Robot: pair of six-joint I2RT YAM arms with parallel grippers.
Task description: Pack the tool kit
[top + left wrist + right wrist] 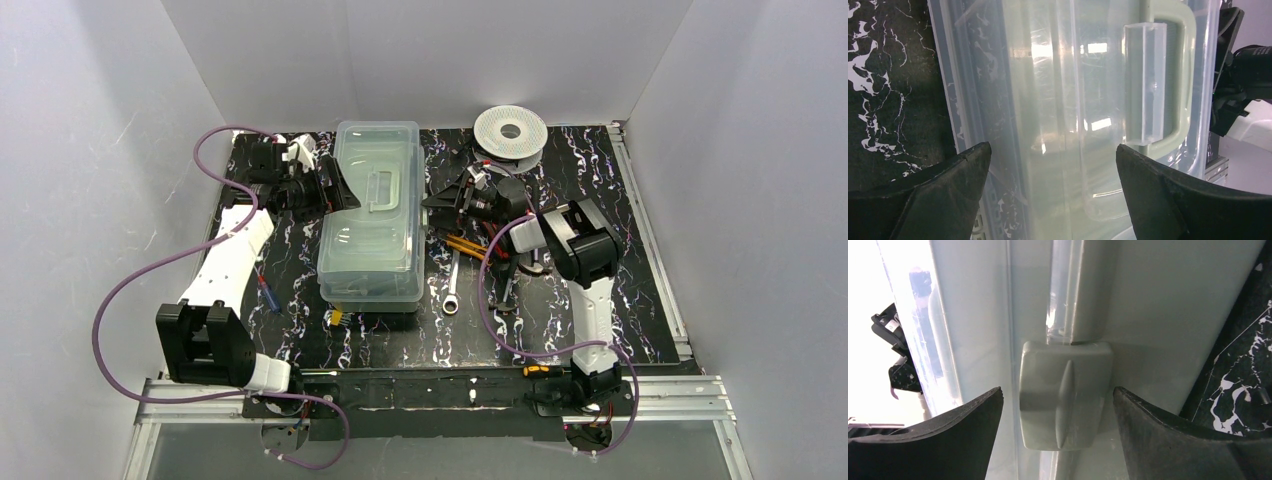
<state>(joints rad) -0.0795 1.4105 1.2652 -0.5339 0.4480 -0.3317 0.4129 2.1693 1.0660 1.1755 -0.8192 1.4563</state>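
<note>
Count being taken. One pale green toolbox [368,262] is being seen at the middle of the black marbled table [650,250], with its clear lid [372,160] lying on top and its one handle [1182,75] lying flat on the lid. One latch [1065,395] is being shown on the box wall facing the right arm. One wrench [451,287] is being seen loose on the table just right of the box. One small red-and-blue screwdriver [268,293] is being seen on the left side, near the left arm. Orange-handled tools [465,245] are being partly hidden under the right arm, so their number cannot be told. One white spool [510,132] is being seen at the far edge.

Two grippers are being recorded. The left gripper [338,187] is being held wide open at the box's left side, with nothing being gripped; whether its fingers [948,190] are touching the lid cannot be told. The right gripper [1058,390] is being held wide open too. The latch is being framed between its fingers [1168,430] with a gap on each side, and nothing is being held.
</note>
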